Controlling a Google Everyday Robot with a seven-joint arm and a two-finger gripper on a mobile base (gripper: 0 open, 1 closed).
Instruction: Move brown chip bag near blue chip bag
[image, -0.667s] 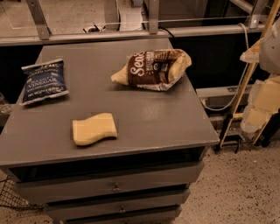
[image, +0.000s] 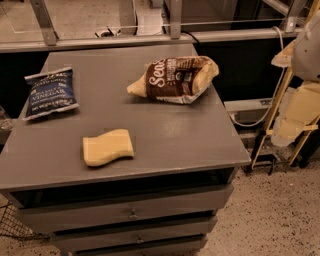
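Note:
The brown chip bag (image: 175, 77) lies on its side at the back right of the grey cabinet top (image: 165, 135), puffy, with a dark brown middle and pale tan ends. The blue chip bag (image: 50, 92) lies flat at the back left and reads "VINEGAR". The two bags are well apart. My gripper (image: 289, 125) is at the frame's right edge, off the cabinet's right side and above the level of its top, at the end of the pale arm (image: 307, 50). It touches nothing on the cabinet.
A wavy yellow sponge (image: 107, 147) lies at the front left of the top. The cabinet has drawers (image: 132, 215) below. A metal rail (image: 150, 40) runs behind it. A cable and a yellow frame (image: 265, 135) stand to the right on the speckled floor.

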